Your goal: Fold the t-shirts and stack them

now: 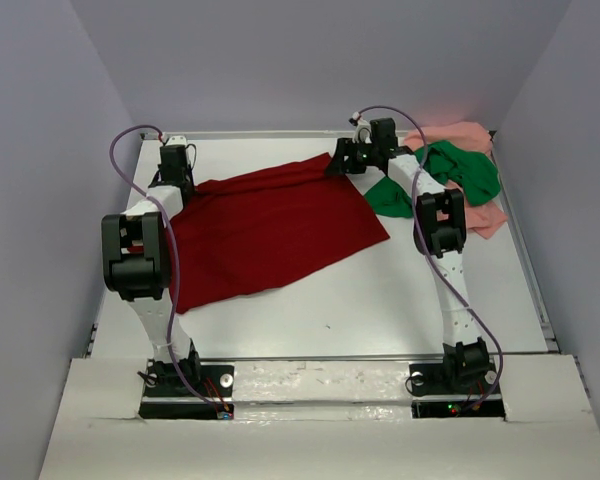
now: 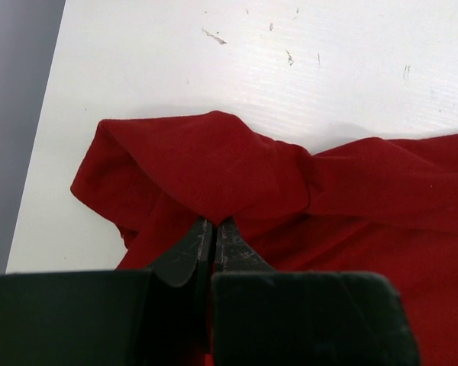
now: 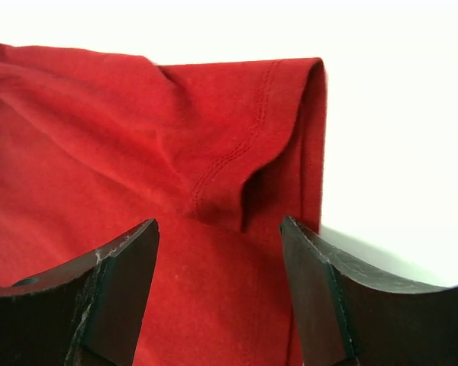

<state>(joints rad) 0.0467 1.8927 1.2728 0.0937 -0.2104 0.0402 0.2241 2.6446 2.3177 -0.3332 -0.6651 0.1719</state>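
white arm links, black joint housings, purple cables, scuffed black fingers

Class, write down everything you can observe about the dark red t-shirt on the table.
The dark red t-shirt is soft, matte knit cloth. It is spread mostly flat and skewed across the white table, and is wrinkled along its far edge. A stitched hem shows on a folded-over edge at its far right corner, where the open right claw straddles it. The left claw is shut, pinching a raised ridge of cloth at the far left corner.
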